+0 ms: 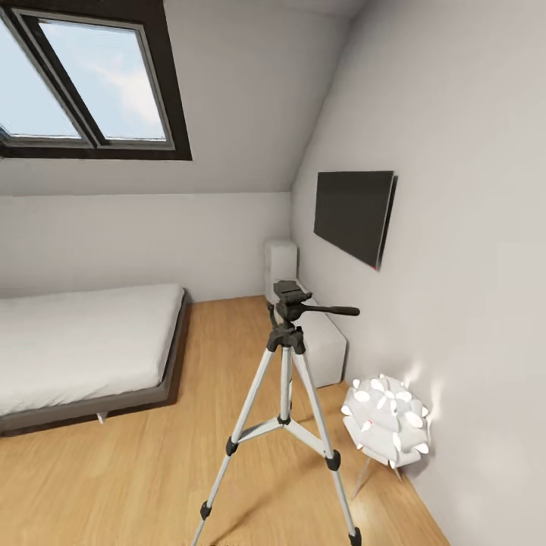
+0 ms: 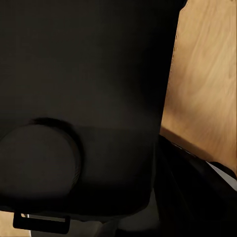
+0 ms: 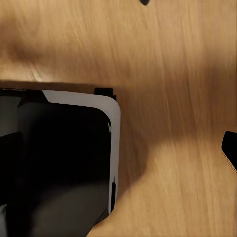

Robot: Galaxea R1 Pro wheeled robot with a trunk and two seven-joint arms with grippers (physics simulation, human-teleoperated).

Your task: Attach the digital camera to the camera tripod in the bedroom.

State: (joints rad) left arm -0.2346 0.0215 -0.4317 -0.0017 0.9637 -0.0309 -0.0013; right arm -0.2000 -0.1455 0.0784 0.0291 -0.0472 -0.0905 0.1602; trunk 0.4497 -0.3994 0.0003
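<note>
Left hand: not made out; the left wrist view looks onto a dark rounded body of the robot's own with wood floor beside it, so whether its fingers are spread or pressed together cannot be told.
Right hand: likewise cannot be told; the right wrist view looks down at floor boards and a black, white-edged panel, apparently part of the robot.
Arm pose: judged to hang low beside the base, both wrist cameras aimed at the floor; neither arm is raised into the head view.
Bedroom: white walls, sloped ceiling.
Bed: low, grey frame, far left.
Skylight: dark frame, upper left.
Wall TV: right wall, above a white bench.
Tripod: upright on the floor, centre foreground, legs spread, head bare, pan handle pointing right.
Lamp: white, petal-shaped, just right of the tripod, near the wall.
Camera: nowhere identifiable; whether a hand carries it cannot be told.
Step in hand: judged as the approach.
Doing it well: stop short of the near legs, keep clear of the lamp, raise the arm over the head plate and avoid the handle.
</note>
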